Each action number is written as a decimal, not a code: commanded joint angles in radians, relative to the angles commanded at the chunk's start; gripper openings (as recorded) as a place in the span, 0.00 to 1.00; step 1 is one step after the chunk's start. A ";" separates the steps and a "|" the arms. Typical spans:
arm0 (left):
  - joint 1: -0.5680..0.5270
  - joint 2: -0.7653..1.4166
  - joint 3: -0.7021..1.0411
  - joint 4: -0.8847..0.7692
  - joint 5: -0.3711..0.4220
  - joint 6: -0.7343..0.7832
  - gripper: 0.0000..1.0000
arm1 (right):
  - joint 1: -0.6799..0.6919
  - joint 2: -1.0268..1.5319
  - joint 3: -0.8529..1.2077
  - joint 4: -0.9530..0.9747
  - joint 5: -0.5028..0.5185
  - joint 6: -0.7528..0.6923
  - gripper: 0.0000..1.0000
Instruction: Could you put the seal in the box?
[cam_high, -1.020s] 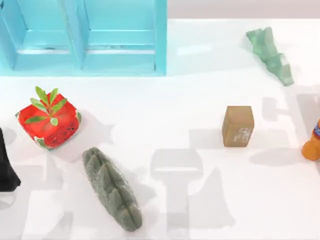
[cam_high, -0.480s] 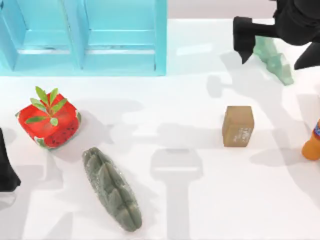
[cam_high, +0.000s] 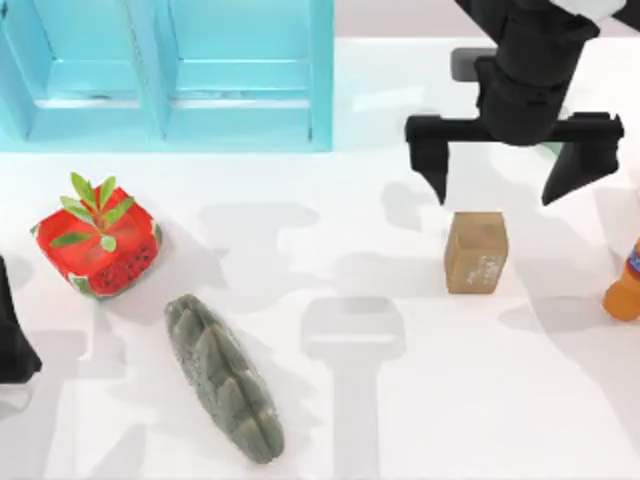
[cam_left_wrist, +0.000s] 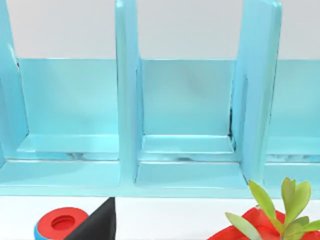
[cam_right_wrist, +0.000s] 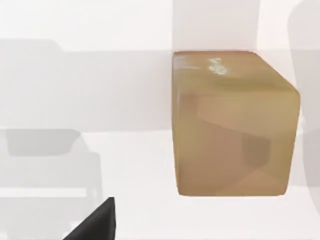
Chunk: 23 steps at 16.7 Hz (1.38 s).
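At the far left edge of the desk (cam_high: 400, 420) the left arm sits parked, a black shape; I cannot tell how its pincer stands. Just right of it lies the red cube (cam_high: 97, 250) with a green sprig on top, and nearer, the grey-green ridged carving (cam_high: 223, 377) lies slantwise. Along the far side stands the blue box (cam_high: 170, 75); the left wrist view looks straight into its open compartments (cam_left_wrist: 185, 115) and catches a red-and-blue cap (cam_left_wrist: 61, 224) on the desk. Right of centre, the seal (cam_high: 476, 252) rests on the desk, faint white marks on one face (the right wrist view shows it close up, (cam_right_wrist: 232, 125)). Over its far side hangs the right pincer (cam_high: 511, 178), spread wide and holding nothing. At the right edge stands an orange bottle (cam_high: 625, 285).
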 joint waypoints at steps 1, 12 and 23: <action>0.000 0.000 0.000 0.000 0.000 0.000 1.00 | 0.000 0.000 0.000 0.000 0.000 0.000 1.00; 0.000 0.000 0.000 0.000 0.000 0.000 1.00 | 0.003 0.049 -0.251 0.309 0.000 0.003 1.00; 0.000 0.000 0.000 0.000 0.000 0.000 1.00 | 0.004 0.061 -0.304 0.364 0.001 0.004 0.62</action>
